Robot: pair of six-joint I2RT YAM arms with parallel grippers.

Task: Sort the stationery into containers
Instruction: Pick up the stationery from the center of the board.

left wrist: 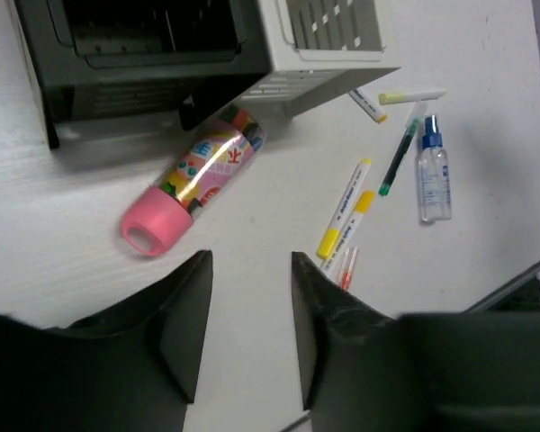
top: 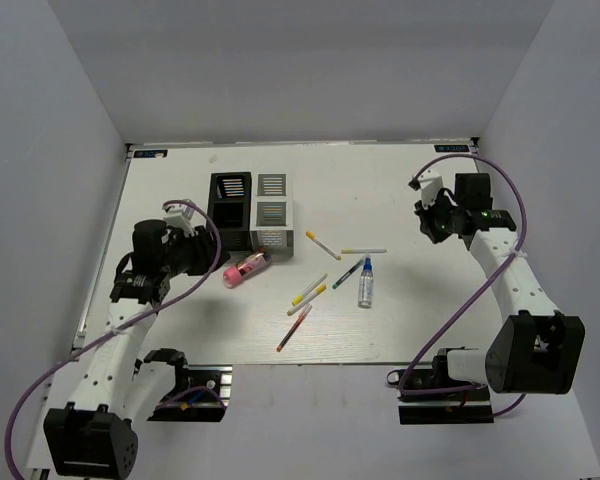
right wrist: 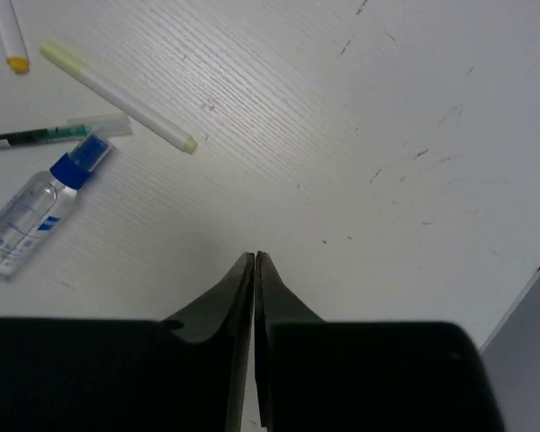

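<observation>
A stubby pink cylinder [top: 246, 268] lies on its side in front of the black container [top: 230, 205] and the white-grey container [top: 273, 210]. My left gripper [top: 215, 262] hovers just left of the cylinder. In the left wrist view this gripper [left wrist: 250, 265] is open and empty, with the pink cylinder [left wrist: 193, 191] just beyond its fingertips. To the right lie two yellow markers [top: 308, 291], a red-orange pen [top: 294, 328], a green pen [top: 349, 272], a white marker [top: 364, 250] and a clear bottle with a blue cap [top: 366, 284]. My right gripper [top: 427, 215] is shut and empty, far right of them over bare table [right wrist: 255, 259].
The two containers stand side by side at the table's middle back. Another pen with a yellow tip [top: 322, 244] lies right of the white-grey container. The table's right edge [right wrist: 522, 288] runs close to my right gripper. Grey walls enclose the table.
</observation>
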